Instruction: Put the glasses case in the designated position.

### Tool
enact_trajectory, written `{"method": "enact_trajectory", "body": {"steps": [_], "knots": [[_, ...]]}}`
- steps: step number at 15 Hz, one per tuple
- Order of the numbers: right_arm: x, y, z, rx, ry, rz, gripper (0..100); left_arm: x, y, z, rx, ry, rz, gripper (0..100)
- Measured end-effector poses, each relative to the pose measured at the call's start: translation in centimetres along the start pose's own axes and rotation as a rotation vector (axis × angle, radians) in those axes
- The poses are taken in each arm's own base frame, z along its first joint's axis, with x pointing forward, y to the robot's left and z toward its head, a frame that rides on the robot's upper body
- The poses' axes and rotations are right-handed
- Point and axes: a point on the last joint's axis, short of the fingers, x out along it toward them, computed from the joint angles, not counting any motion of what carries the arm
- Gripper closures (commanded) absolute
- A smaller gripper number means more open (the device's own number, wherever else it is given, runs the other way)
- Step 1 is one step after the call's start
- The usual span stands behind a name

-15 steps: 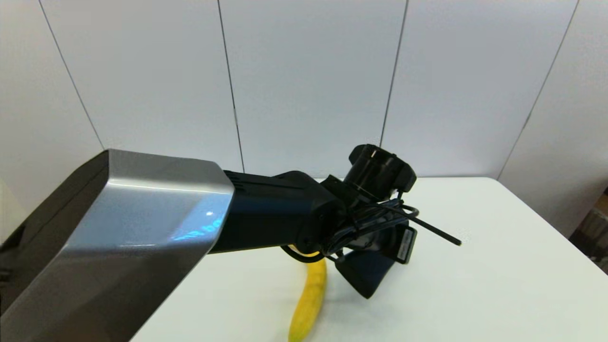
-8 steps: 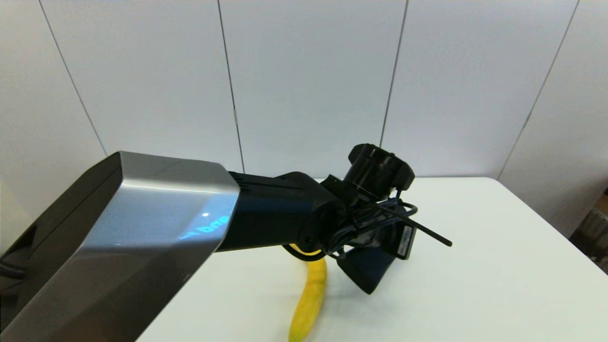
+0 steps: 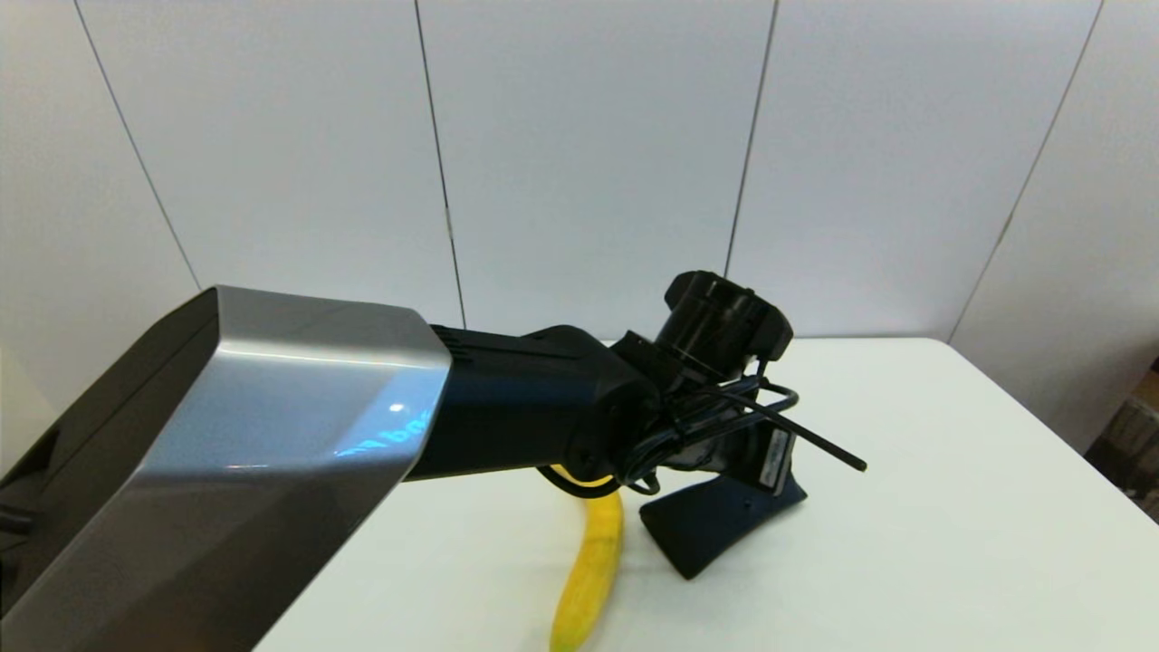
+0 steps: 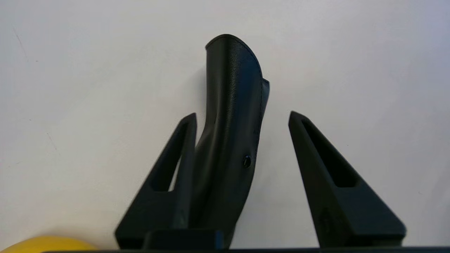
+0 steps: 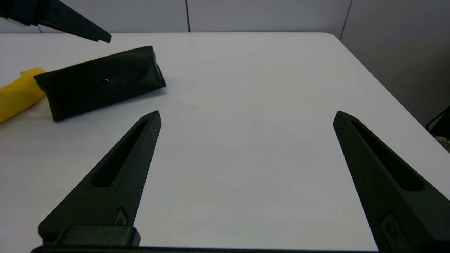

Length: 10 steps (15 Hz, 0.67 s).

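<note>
The glasses case (image 3: 715,530), a matte black pouch with a small snap, rests tilted on the white table just right of the banana (image 3: 589,570). My left gripper (image 4: 242,113) hangs over it, open. In the left wrist view the case (image 4: 232,133) sits between the spread fingers, close against one finger and apart from the other. The right wrist view shows the case (image 5: 100,82) resting on the table with a left fingertip (image 5: 88,33) above it. The designated position carries no mark I can see. My right gripper (image 5: 246,112) is open and holds nothing, low over the table's right part.
The yellow banana (image 5: 17,93) lies lengthwise beside the case's near end. My left arm's big silver link (image 3: 253,453) fills the head view's left side. The table's right edge (image 3: 1041,417) and far right corner are in sight.
The case hung tilted beneath my left wrist before; now it rests, still tilted, on the table. The arm has barely moved.
</note>
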Motion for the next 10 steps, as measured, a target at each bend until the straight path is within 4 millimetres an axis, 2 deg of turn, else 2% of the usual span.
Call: {"method": "enact_trajectory", "body": {"steps": [5,8,10], "knots": [[0.0,0.0,0.0,0.0,0.0,0.0,0,-1.0,0.6,0.7,-0.008,-0.028,0.03,0],[0.0,0.0,0.0,0.0,0.0,0.0,0,-2.5,2.6,1.5,-0.031,-0.04,0.095,0],[0.0,0.0,0.0,0.0,0.0,0.0,0,-3.8,5.0,1.7,-0.042,-0.008,0.149,0]]}}
